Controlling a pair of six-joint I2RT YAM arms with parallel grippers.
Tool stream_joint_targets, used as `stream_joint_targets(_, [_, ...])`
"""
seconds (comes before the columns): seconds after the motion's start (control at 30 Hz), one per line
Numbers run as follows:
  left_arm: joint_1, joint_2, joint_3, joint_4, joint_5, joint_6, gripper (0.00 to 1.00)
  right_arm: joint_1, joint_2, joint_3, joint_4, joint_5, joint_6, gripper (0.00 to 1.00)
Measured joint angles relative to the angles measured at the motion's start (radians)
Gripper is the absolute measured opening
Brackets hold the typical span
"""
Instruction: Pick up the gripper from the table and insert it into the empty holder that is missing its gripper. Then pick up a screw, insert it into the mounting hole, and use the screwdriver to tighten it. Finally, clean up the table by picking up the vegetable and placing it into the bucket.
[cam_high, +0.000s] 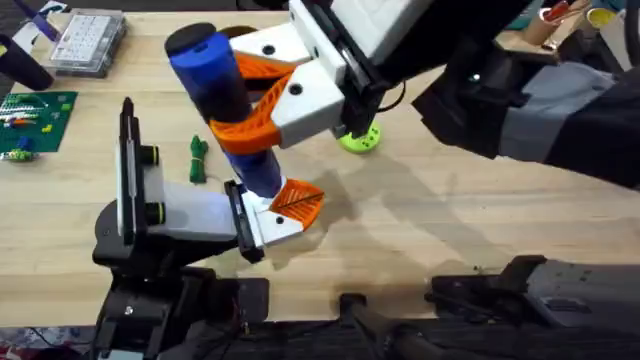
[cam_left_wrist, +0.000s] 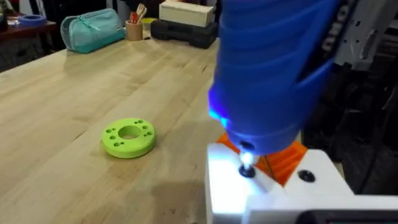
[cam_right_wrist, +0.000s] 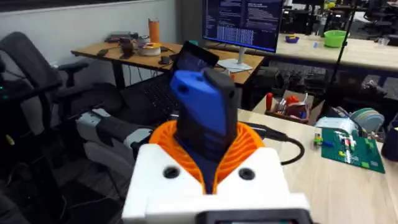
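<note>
My right gripper (cam_high: 228, 100) reaches in from the upper right and is shut on the blue screwdriver (cam_high: 210, 70), holding it nearly upright. In the right wrist view the orange pads (cam_right_wrist: 249, 146) clamp the screwdriver (cam_right_wrist: 202, 106). The orange ribbed gripper (cam_high: 298, 203) sits on its white block against the holder's black plate (cam_high: 240, 222). The grey holder (cam_high: 190, 212) lies at lower left. The screwdriver (cam_left_wrist: 273, 68) glows blue, and its metal tip (cam_left_wrist: 247, 163) is pressed into a hole in the white block (cam_left_wrist: 230, 193). The screw is hidden under it. The dark green vegetable (cam_high: 198, 158) lies behind the holder. The bucket is hidden.
A lime-green ring disc (cam_high: 358, 139) lies on the table to the right of the screwdriver. At the far left are a clear parts box (cam_high: 88, 40) and a green circuit board (cam_high: 35, 120). A teal pouch (cam_left_wrist: 93, 30) and a cup of tools (cam_left_wrist: 134, 28) stand at the table's far edge.
</note>
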Motion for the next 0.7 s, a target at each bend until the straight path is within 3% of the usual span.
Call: stream_joint_targets(0.7, [0.0, 0.0, 0.0, 0.0, 0.0, 0.0, 0.019, -0.017, 0.0, 0.003, 0.049, 0.018, 0.023, 0.046])
